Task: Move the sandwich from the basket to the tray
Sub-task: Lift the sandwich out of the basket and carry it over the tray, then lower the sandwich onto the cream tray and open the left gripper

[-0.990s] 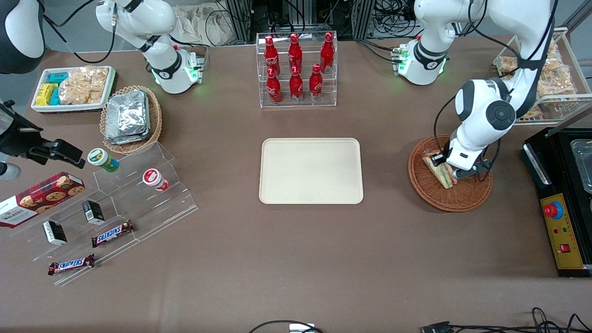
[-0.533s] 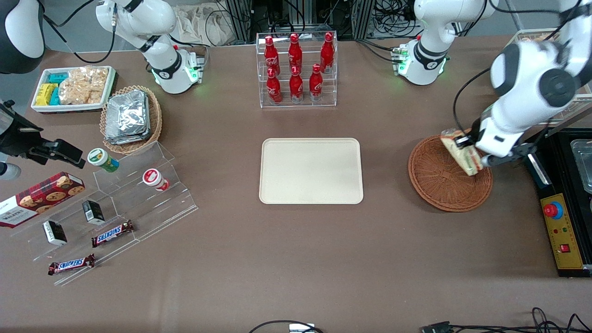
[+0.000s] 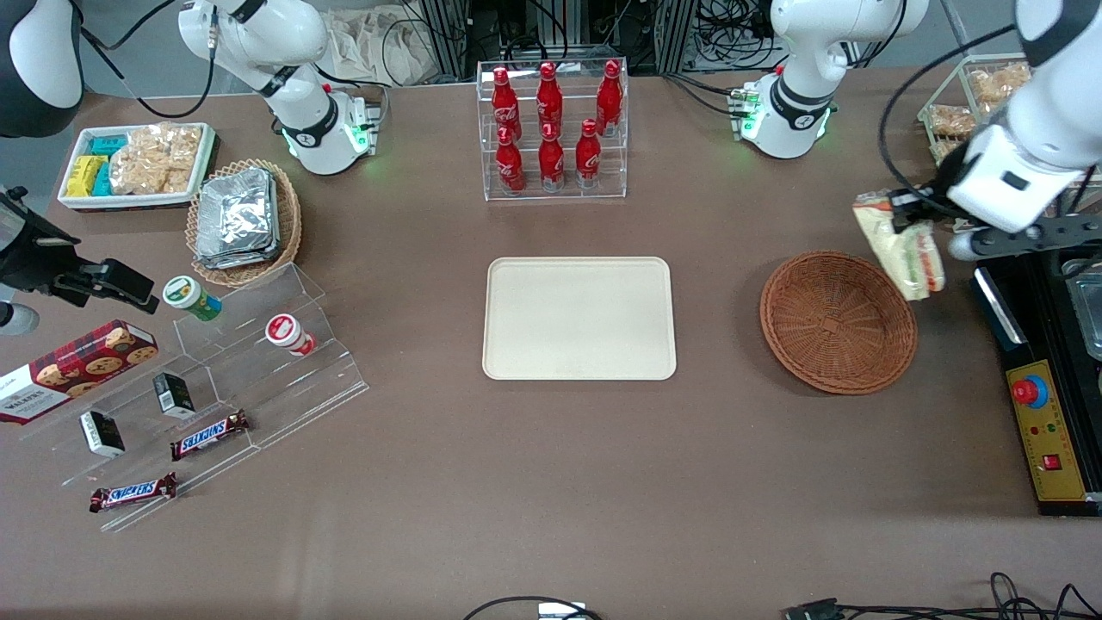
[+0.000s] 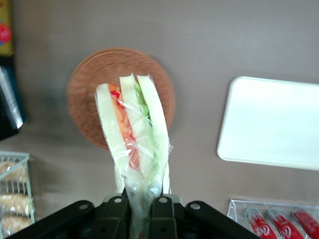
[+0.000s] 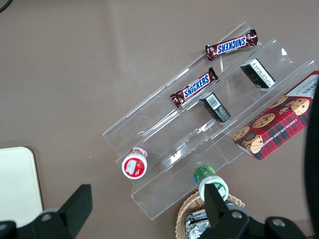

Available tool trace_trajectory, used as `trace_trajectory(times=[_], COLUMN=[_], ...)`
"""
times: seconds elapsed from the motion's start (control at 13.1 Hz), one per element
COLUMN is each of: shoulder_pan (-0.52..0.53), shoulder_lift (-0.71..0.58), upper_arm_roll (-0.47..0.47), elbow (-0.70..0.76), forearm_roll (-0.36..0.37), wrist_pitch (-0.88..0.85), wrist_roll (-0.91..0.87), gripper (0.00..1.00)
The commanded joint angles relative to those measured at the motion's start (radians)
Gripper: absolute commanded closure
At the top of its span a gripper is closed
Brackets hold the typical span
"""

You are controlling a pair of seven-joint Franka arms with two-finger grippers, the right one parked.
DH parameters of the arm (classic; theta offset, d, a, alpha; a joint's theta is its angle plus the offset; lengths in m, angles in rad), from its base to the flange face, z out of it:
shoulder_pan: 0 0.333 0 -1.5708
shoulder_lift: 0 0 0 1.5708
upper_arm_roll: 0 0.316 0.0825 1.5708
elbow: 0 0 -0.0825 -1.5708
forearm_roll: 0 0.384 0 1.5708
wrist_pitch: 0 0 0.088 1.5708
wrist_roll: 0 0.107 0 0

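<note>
My left gripper (image 3: 914, 226) is shut on the clear-wrapped sandwich (image 3: 900, 245) and holds it high in the air, above the rim of the round reddish-brown basket (image 3: 838, 321) at the working arm's end of the table. In the left wrist view the sandwich (image 4: 133, 134) hangs from the gripper (image 4: 142, 211), with pale bread and orange, red and green filling showing. The basket (image 4: 87, 94) lies below it with nothing in it. The cream tray (image 3: 578, 318) lies at the middle of the table, with nothing on it; it also shows in the left wrist view (image 4: 274, 122).
A clear rack of red bottles (image 3: 551, 129) stands farther from the front camera than the tray. A black box with a red button (image 3: 1046, 387) lies beside the basket at the table's end. A wire rack of snack bags (image 3: 1003, 129) is near the gripper.
The gripper has lifted the sandwich out of the basket and carried it up and away from the front camera. The basket now holds nothing.
</note>
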Motion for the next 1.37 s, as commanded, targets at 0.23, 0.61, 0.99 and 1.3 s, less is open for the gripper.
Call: trace_trajectory(times=[0.23, 0.61, 0.99, 1.3], shoulder_pan=[0.043, 0.029, 0.026, 0.006], shoulder_lift=[0.212, 0.241, 0.402, 0.534], upper_arm_roll=[-0.451, -0.477, -0.476, -0.474], elbow=[0.187, -0.038, -0.221, -0.238], forearm_roll=[0.027, 0.096, 0.268, 0.312], wrist_pitch=[-0.019, 0.252, 0.550, 0.666], wrist_roll=[-0.356, -0.358, -0.375, -0.387], gripper=[0.99, 0.99, 0.99, 0.93])
